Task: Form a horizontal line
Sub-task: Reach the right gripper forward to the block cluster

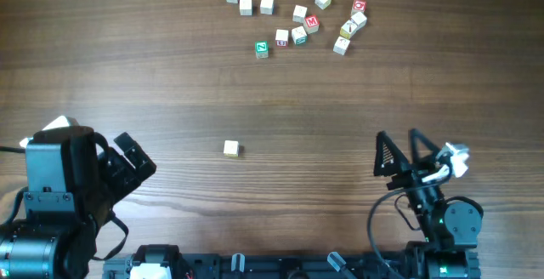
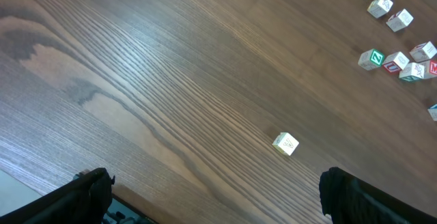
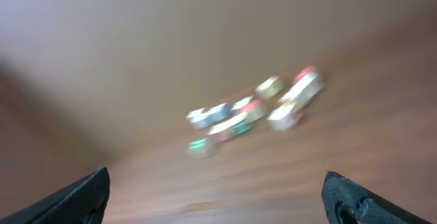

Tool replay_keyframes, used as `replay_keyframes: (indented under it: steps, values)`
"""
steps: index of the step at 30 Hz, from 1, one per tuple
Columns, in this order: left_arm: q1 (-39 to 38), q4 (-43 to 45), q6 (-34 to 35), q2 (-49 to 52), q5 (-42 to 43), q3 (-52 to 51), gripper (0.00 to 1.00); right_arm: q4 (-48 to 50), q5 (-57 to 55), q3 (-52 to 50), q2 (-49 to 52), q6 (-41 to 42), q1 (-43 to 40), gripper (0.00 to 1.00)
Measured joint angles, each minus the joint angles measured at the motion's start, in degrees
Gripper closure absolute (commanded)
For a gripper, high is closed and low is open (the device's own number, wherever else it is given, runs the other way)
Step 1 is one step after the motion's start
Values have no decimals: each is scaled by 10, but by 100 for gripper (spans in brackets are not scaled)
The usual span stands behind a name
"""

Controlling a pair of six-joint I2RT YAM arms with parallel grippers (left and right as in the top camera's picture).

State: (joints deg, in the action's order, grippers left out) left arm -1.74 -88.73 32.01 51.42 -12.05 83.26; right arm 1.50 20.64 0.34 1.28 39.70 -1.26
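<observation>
Row barely starting: lone cream cube [image 1: 231, 148] sitting at frame centre; red M cube [image 1: 312, 24] lying in cube cluster [image 1: 299, 35], upper right. Left gripper [image 1: 134, 158], right gripper [image 1: 399, 143] both gaping wide, gripping nothing.

a lone cube [image 1: 231, 148] lies mid-table [image 1: 102, 66], well apart from the scatter of cubes [image 1: 297, 19] by the far edge, right of centre. left gripper [image 1: 136, 167] near the near left corner, right gripper [image 1: 397, 139] toward the near right.
</observation>
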Motion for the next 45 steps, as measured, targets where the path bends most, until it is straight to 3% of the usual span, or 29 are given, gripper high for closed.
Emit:
replay_keyframes:
  steps: [6, 13, 18, 23, 31, 40, 45]
  values:
    - [0, 0, 0, 0, 0, 0, 0, 8, 40, 0, 1, 209, 0, 1]
    - [0, 0, 0, 0, 0, 0, 0, 45, 45, 4, 12, 153, 0, 1]
    - [0, 0, 0, 0, 0, 0, 0, 38, 23, 66, 113, 81, 0, 1]
    - [0, 0, 0, 0, 0, 0, 0, -12, 12, 214, 325, -10, 0, 1]
    - [0, 0, 0, 0, 2, 0, 0, -269, 1, 553, 654, -142, 14, 1]
    - [0, 0, 0, 0, 2, 0, 0, -405, -91, 820, 852, -207, 140, 1]
    - [0, 0, 0, 0, 2, 0, 0, -415, -135, 943, 954, -230, 183, 1]
